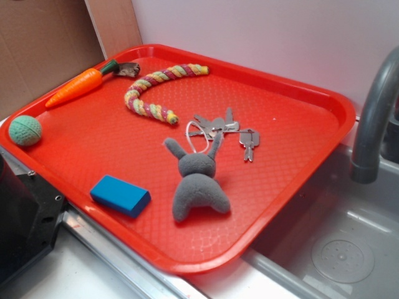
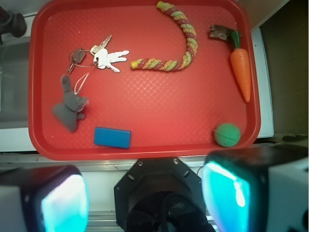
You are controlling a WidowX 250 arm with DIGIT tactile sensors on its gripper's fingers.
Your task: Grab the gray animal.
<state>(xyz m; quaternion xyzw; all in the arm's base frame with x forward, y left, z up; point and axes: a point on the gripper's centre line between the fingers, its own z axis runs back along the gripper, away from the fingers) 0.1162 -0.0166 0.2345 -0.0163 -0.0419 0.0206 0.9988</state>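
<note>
Gray bunny (image 1: 197, 182) is laid on red tray (image 1: 299, 118), ears touching keys (image 1: 225, 129). Fingers (image 2: 226, 193) are held apart, high above. Risk: keys or string snagged.

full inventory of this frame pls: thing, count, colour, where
tray: 1, red, on the counter beside the sink, holds all the small items
gray animal: 1, dark-gray plush bunny, near the tray's sink-side edge, ears toward the keys, white string loop at its head
keys: 1 bunch, silver metal, just beyond the bunny's ears
rope toy: 1, curved, pink, yellow and green braid, toward the tray's back
carrot: 1, orange with green top, back-left rim
ball: 1, green, left edge
block: 1, blue, front edge, left of the bunny
faucet: 1, gray, over the sink at right
claw: 1, open, fingers glowing cyan, off the tray's front edge, holding nothing
</note>
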